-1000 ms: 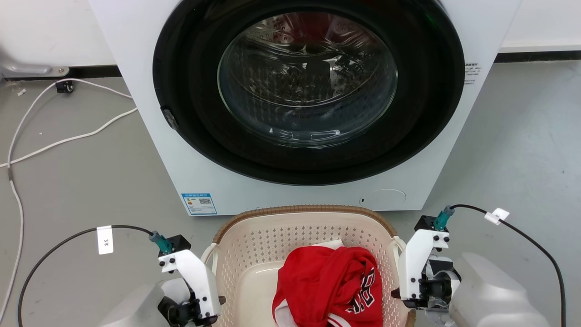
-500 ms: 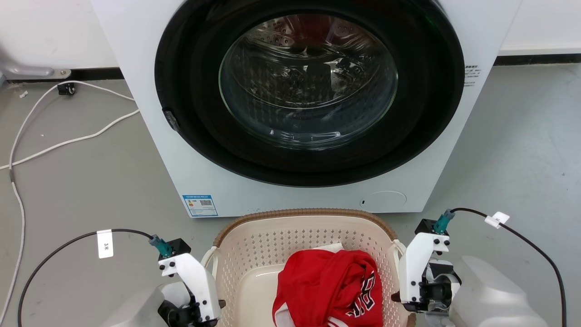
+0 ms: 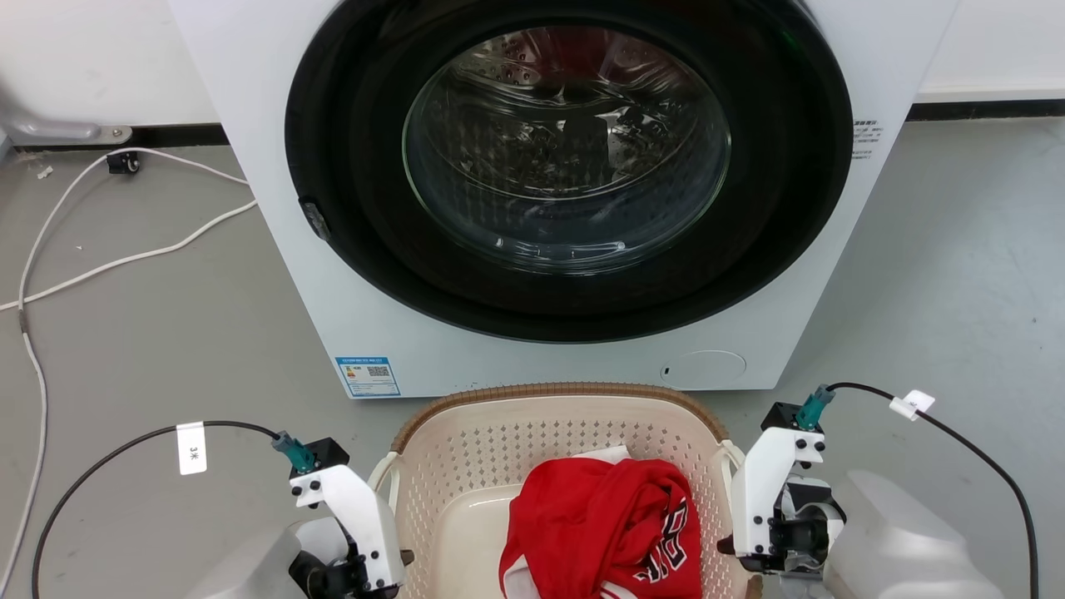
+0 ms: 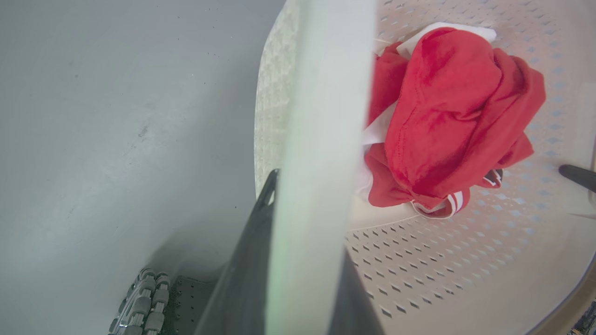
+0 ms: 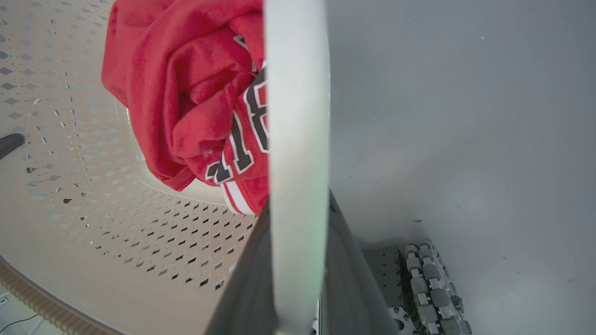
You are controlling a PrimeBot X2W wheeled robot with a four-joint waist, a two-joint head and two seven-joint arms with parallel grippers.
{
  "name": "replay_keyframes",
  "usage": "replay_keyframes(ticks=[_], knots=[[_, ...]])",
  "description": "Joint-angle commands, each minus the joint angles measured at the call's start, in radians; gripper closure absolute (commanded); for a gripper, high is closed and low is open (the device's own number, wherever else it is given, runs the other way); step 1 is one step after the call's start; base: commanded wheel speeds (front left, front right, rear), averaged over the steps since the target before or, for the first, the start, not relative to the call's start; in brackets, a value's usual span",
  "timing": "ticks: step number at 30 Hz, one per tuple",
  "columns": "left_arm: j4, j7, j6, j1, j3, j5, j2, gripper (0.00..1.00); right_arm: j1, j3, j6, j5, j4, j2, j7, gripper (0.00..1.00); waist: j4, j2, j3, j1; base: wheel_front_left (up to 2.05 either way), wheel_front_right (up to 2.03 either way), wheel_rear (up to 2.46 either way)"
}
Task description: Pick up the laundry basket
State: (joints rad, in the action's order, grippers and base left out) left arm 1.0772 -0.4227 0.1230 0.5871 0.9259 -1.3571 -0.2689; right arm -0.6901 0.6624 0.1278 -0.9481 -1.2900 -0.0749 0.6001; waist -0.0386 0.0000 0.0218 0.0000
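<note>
Both sides of the laundry basket (image 3: 466, 466) are gripped: my left gripper (image 4: 298, 223) pinches its left loop handle (image 4: 326, 93) between the two dark fingers (image 4: 251, 260), and my right gripper (image 5: 298, 232) pinches the right loop handle (image 5: 298, 93) the same way. Basket is near centre, just on the near side of the white washing machine (image 3: 274, 208) with its round glass door (image 3: 566, 150), and a crumpled red jersey (image 3: 607, 524) lies inside. Grey floor (image 3: 150, 333) all round.
</note>
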Motion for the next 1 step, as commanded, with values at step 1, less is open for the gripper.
replay_keyframes(ticks=[1], knots=[[-0.016, 0.005, 0.014, -0.003, -0.003, -0.011, 0.007, 1.00, 0.016, -0.004, 0.005, 0.001, 0.002, 0.011, 0.002, 1.00, 0.000, 0.0000, 0.000, 0.0000, 0.00, 0.00, 0.00]])
